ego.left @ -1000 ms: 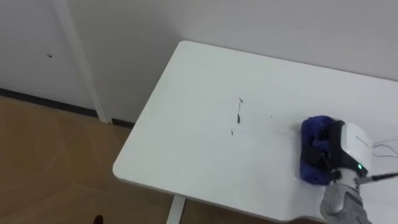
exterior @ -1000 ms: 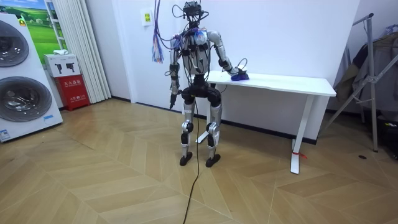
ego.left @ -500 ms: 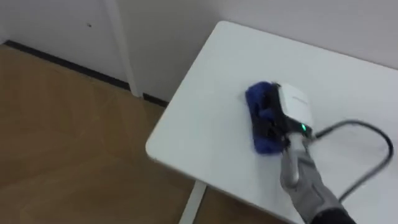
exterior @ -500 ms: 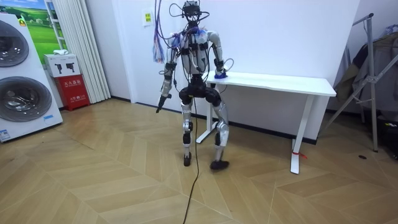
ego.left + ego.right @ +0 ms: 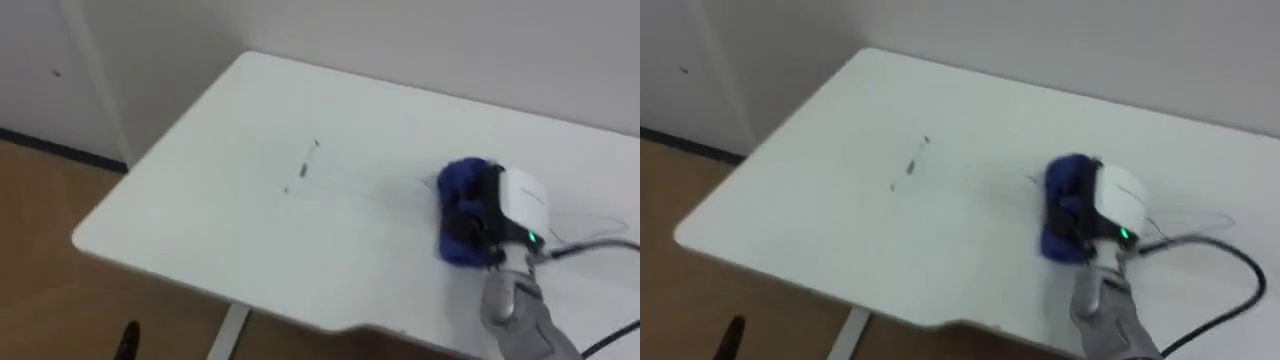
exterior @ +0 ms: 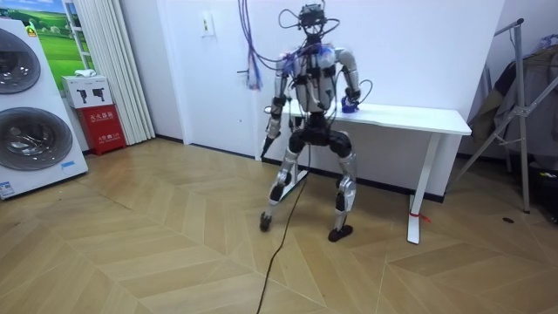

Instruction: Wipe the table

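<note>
A blue cloth [image 5: 458,215] [image 5: 1064,212] lies on the white table [image 5: 230,130] [image 5: 830,130] toward its right part. My right hand [image 5: 520,200] [image 5: 1122,196] rests on top of the cloth with dark fingers curled over it. Small dark marks [image 5: 303,171] [image 5: 910,167] show on the tabletop to the left of the cloth. In the room view I stand with legs apart at the table's [image 6: 410,113] left end. My right hand [image 6: 350,104] is on the tabletop there, and my left hand [image 6: 264,150] hangs beside my body.
The table's near edge [image 5: 250,300] and left corner [image 5: 85,240] border wooden floor. A white wall runs behind the table. In the room view a washing machine [image 6: 26,113] and a red box [image 6: 105,126] stand far left, and a metal rack [image 6: 523,96] far right.
I have stepped toward the room view's right along the table. My right hand has slid the cloth to the right, uncovering the dark marks. The eye views have shifted.
</note>
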Controlling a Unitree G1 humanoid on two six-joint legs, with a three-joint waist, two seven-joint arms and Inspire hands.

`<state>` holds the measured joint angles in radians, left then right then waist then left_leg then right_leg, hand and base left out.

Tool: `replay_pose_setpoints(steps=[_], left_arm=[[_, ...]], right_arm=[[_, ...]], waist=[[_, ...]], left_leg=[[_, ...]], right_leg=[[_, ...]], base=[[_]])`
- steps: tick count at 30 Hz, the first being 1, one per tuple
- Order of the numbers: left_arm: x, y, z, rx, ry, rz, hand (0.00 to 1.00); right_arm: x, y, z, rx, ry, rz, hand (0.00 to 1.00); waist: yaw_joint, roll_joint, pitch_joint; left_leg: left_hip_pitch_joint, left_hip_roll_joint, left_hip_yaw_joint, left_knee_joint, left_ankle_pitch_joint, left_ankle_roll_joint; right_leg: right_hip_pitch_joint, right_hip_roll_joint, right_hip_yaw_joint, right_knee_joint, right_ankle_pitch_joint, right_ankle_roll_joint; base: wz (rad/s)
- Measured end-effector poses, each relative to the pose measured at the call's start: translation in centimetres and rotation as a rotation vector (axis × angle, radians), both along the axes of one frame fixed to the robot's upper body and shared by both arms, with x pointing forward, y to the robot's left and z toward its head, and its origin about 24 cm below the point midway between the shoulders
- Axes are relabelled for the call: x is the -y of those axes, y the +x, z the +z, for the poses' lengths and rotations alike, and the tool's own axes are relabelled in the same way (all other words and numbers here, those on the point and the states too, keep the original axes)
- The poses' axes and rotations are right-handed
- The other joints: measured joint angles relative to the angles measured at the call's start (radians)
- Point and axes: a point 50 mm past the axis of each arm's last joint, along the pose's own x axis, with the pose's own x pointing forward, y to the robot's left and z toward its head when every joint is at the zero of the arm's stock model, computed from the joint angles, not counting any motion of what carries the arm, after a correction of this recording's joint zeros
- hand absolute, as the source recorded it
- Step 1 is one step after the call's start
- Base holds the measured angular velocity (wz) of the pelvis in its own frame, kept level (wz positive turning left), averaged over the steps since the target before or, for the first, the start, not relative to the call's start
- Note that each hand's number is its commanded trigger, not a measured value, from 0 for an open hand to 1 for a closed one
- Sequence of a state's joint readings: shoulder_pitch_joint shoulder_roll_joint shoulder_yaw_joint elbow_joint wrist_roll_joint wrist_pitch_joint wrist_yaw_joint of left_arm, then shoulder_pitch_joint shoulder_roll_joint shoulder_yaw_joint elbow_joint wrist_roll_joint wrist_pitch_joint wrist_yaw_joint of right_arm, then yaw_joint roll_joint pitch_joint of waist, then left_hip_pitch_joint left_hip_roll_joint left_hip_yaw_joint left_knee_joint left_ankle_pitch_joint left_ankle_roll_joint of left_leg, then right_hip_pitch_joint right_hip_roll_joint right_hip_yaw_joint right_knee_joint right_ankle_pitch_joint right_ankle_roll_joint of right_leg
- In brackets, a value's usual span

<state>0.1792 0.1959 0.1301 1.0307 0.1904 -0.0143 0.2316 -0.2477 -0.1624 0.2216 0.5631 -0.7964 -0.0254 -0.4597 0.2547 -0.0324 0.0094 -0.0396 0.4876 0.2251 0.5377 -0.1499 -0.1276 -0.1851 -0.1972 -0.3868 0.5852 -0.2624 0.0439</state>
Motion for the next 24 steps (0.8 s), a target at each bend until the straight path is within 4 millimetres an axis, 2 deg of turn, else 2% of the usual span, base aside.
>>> replay_pose_setpoints(steps=[1, 2, 3, 4, 5, 6, 7, 8, 9, 10, 11, 12, 14, 16, 17, 18, 19, 20, 21, 22, 23, 24], left_arm=[[0.0, -0.3, 0.0, -0.010, 0.000, -0.002, 0.00], [0.2, -0.9, -0.2, -0.036, -0.005, -0.024, 0.00], [0.4, -1.6, -0.3, -0.059, -0.010, -0.030, 0.00], [0.8, -2.7, -0.6, -0.101, -0.035, -0.036, 0.00], [1.0, -3.6, -0.7, -0.129, -0.050, -0.023, 0.00], [0.9, -4.6, -0.7, -0.142, -0.060, 0.003, 0.00], [0.8, -5.3, -0.6, -0.150, -0.058, 0.023, 0.00], [0.4, -6.1, -0.5, -0.163, -0.052, 0.062, 0.00], [0.3, -7.0, -0.5, -0.172, -0.054, 0.105, 0.00], [0.2, -7.3, -0.4, -0.175, -0.054, 0.126, 0.00], [-0.1, -7.8, -0.3, -0.177, -0.046, 0.152, 0.00], [-0.5, -8.0, -0.2, -0.172, -0.034, 0.174, 0.00], [-1.2, -7.2, 0.3, -0.124, -0.006, 0.195, 0.00], [-1.4, -5.7, 0.3, -0.080, 0.010, 0.186, 0.00], [-1.3, -4.1, 0.4, -0.036, 0.010, 0.166, 0.00], [-1.1, -2.4, 0.5, 0.013, 0.014, 0.138, 0.00], [-0.9, -1.7, 0.6, 0.036, 0.013, 0.124, 0.00], [-0.5, -0.3, 0.6, 0.076, -0.004, 0.110, 0.00], [0.0, 0.6, 0.5, 0.090, -0.016, 0.087, 0.00], [0.2, 0.9, 0.4, 0.090, -0.021, 0.074, 0.00], [0.7, 1.2, 0.3, 0.084, -0.031, 0.054, 0.00], [1.1, 1.6, 0.1, 0.076, -0.041, 0.034, 0.00]], right_arm=[[-0.4, 0.3, 0.5, 0.013, -0.002, 0.016, 1.00], [-0.5, 0.6, 1.0, 0.028, -0.001, 0.025, 1.00], [-0.5, 0.6, 1.1, 0.026, 0.001, 0.023, 1.00], [-0.2, 0.7, 1.0, 0.016, -0.004, 0.012, 1.00], [0.2, 0.7, 0.8, 0.002, -0.016, 0.008, 1.00], [0.6, 0.4, 0.2, -0.026, -0.024, 0.009, 1.00], [0.7, -0.1, -0.6, -0.054, -0.027, 0.015, 1.00], [1.1, -1.3, -1.5, -0.053, 0.004, 0.012, 1.00], [1.4, -2.4, -2.1, -0.028, 0.026, 0.009, 1.00], [1.5, -3.1, -2.4, -0.019, 0.036, 0.006, 1.00], [2.2, -4.5, -3.2, -0.009, 0.053, -0.021, 1.00], [3.1, -6.2, -4.0, -0.007, 0.062, -0.071, 1.00], [5.0, -8.3, -4.8, -0.019, 0.049, -0.160, 1.00], [6.8, -9.3, -4.9, -0.024, 0.015, -0.218, 1.00], [7.4, -9.6, -4.9, -0.031, 0.006, -0.233, 1.00], [7.4, -9.3, -4.9, -0.032, 0.010, -0.245, 1.00], [7.2, -9.0, -4.8, -0.035, 0.007, -0.240, 1.00], [6.7, -8.1, -4.4, -0.044, -0.002, -0.224, 1.00], [5.8, -6.9, -4.1, -0.060, -0.009, -0.206, 1.00], [5.1, -6.0, -3.8, -0.065, -0.017, -0.185, 1.00], [3.2, -3.8, -2.8, -0.065, -0.035, -0.110, 1.00], [1.0, -2.0, -1.7, -0.051, -0.037, -0.034, 1.00]], waist=[[-0.002, -0.004, 0.0072], [0.002, -0.003, 0.0123], [0.007, 0.000, 0.0141], [0.030, 0.006, 0.0161], [0.062, 0.014, 0.0189], [0.085, 0.024, 0.0147], [0.090, 0.024, 0.0106], [0.072, 0.018, 0.0107], [0.042, 0.015, 0.0070], [0.023, 0.016, 0.0066], [-0.019, 0.016, 0.0031], [-0.055, 0.010, -0.0109], [-0.098, -0.005, -0.0233], [-0.119, -0.009, -0.0263], [-0.122, -0.010, -0.0259], [-0.122, -0.012, -0.0256], [-0.121, -0.012, -0.0252], [-0.107, -0.012, -0.0247], [-0.071, -0.012, -0.0238], [-0.053, -0.011, -0.0234], [-0.033, -0.010, -0.0133], [-0.015, -0.011, -0.0084]], left_leg=[[-0.035, -0.025, -0.029, 0.045, -0.019, 0.001], [-0.106, -0.121, -0.086, 0.132, -0.086, 0.023], [-0.125, -0.171, -0.093, 0.159, -0.118, 0.035], [-0.145, -0.282, -0.088, 0.156, -0.162, 0.056], [-0.159, -0.383, -0.090, 0.080, -0.175, 0.075], [-0.160, -0.452, -0.104, -0.009, -0.138, 0.142], [-0.150, -0.460, -0.105, -0.034, -0.124, 0.172], [-0.131, -0.461, -0.080, -0.078, -0.113, 0.184], [-0.104, -0.468, -0.071, -0.112, -0.102, 0.196], [-0.086, -0.471, -0.070, -0.130, -0.100, 0.199], [-0.052, -0.480, -0.074, -0.166, -0.097, 0.202], [-0.020, -0.487, -0.076, -0.201, -0.094, 0.202], [0.020, -0.496, -0.085, -0.240, -0.094, 0.202], [0.054, -0.501, -0.089, -0.269, -0.094, 0.202], [0.071, -0.501, -0.087, -0.277, -0.094, 0.202], [0.082, -0.501, -0.084, -0.287, -0.094, 0.202], [0.084, -0.501, -0.083, -0.289, -0.094, 0.202], [0.090, -0.501, -0.078, -0.292, -0.094, 0.202], [0.104, -0.502, -0.074, -0.304, -0.093, 0.201], [0.105, -0.501, -0.077, -0.305, -0.093, 0.200], [0.102, -0.499, -0.109, -0.306, -0.091, 0.197], [0.090, -0.498, -0.138, -0.306, -0.090, 0.193]], right_leg=[[0.000, 0.013, 0.025, -0.007, -0.007, -0.010], [0.009, 0.053, 0.088, -0.034, -0.011, -0.023], [0.016, 0.060, 0.110, -0.046, -0.010, -0.027], [0.033, 0.064, 0.139, -0.069, 0.001, -0.038], [0.039, 0.080, 0.178, -0.098, 0.008, -0.033], [0.040, 0.095, 0.214, -0.128, 0.014, -0.017], [0.038, 0.098, 0.220, -0.140, 0.018, -0.013], [0.053, 0.095, 0.207, -0.175, 0.032, -0.004], [0.079, 0.092, 0.189, -0.207, 0.055, -0.004], [0.098, 0.093, 0.185, -0.225, 0.061, -0.001], [0.138, 0.091, 0.165, -0.265, 0.067, 0.006], [0.174, 0.091, 0.149, -0.299, 0.076, 0.011], [0.227, 0.092, 0.123, -0.347, 0.081, 0.017], [0.264, 0.092, 0.115, -0.361, 0.084, 0.020], [0.276, 0.092, 0.104, -0.370, 0.089, 0.022], [0.280, 0.093, 0.090, -0.373, 0.091, 0.023], [0.283, 0.093, 0.084, -0.378, 0.093, 0.023], [0.282, 0.093, 0.087, -0.380, 0.093, 0.023], [0.276, 0.095, 0.089, -0.381, 0.093, 0.023], [0.268, 0.096, 0.088, -0.380, 0.095, 0.019], [0.261, 0.100, 0.082, -0.380, 0.104, 0.010], [0.248, 0.104, 0.071, -0.381, 0.111, 0.004]], base=[[0.25], [0.34], [0.20], [-0.15], [-0.41], [-0.52], [-0.38], [-0.19], [0.00], [0.04], [0.11], [0.11], [0.08], [-0.01], [-0.16], [-0.19], [-0.28], [-0.53], [-0.74], [-0.91], [-0.68], [-0.41]])
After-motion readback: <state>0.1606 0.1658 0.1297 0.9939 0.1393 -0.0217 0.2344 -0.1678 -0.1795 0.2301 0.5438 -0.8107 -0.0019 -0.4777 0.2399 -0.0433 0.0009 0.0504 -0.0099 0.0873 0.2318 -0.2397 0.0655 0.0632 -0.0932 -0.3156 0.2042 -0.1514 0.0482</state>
